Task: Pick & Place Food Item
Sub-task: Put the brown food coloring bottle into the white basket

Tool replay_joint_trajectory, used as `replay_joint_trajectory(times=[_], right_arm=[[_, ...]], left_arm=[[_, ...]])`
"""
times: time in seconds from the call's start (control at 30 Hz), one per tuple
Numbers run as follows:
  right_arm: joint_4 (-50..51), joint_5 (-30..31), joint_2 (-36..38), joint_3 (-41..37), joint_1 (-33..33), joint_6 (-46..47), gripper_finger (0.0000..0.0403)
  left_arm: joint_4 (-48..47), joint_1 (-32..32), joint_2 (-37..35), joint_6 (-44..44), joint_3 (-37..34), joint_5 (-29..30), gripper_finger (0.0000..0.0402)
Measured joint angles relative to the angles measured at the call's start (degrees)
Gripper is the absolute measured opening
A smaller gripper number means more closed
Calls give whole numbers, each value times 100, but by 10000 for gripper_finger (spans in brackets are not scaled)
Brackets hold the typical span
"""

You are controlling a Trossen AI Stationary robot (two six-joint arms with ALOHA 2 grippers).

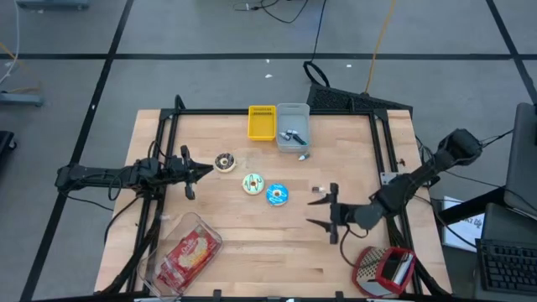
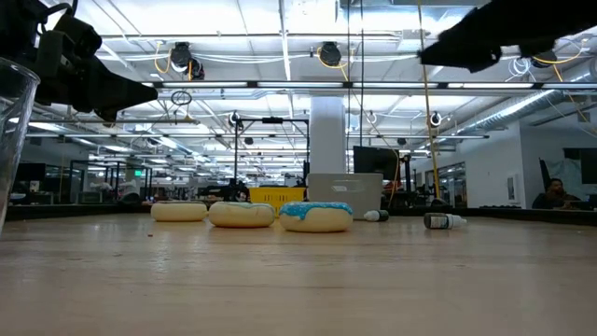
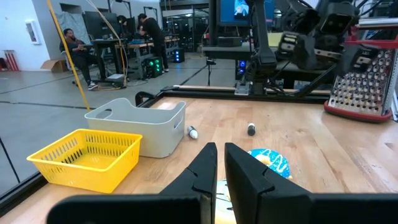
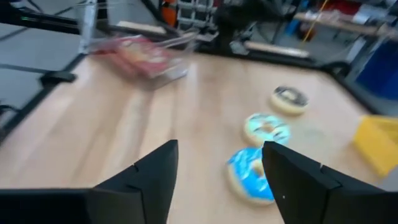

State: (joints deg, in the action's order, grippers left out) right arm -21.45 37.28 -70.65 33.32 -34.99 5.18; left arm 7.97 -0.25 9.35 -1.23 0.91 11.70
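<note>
Right pincer (image 1: 326, 213) hangs part open & empty near the blue-iced donut (image 1: 278, 195) mid-table, so we should centre the jaws over it w/ fingers clear of the neighbouring green-iced donut (image 1: 253, 183) before closing; left pincer (image 1: 190, 173) waits nearly shut.

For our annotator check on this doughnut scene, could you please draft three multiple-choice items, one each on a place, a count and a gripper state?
1. Where does the yellow basket stand?
A. touching the grey bin's side
B. beside the grater
C. on the clear container

2. How many doughnuts lie on the table?
A. one
B. three
C. five

3. How does the right gripper stand?
A. shut on a doughnut
B. open, holding nothing
C. shut, empty

Answers:
1 A: in the high view basket and bin sit side by side at the far edge.
2 B: chocolate doughnut, green doughnut and blue doughnut form a row.
3 B: its fingers are spread, short of the blue doughnut.
</note>
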Motion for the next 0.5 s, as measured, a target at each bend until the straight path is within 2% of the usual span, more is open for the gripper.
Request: replay_joint_trajectory(times=[0.2, 0.5], right_arm=[[457, -3, -62, 0, -504, 863, 232], [415, -5, -580, 0, -1100, 1662, 217]], left_arm=[[0, 0, 0, 0, -1, -2, 31], [0, 1, 0, 1, -1, 0, 31]])
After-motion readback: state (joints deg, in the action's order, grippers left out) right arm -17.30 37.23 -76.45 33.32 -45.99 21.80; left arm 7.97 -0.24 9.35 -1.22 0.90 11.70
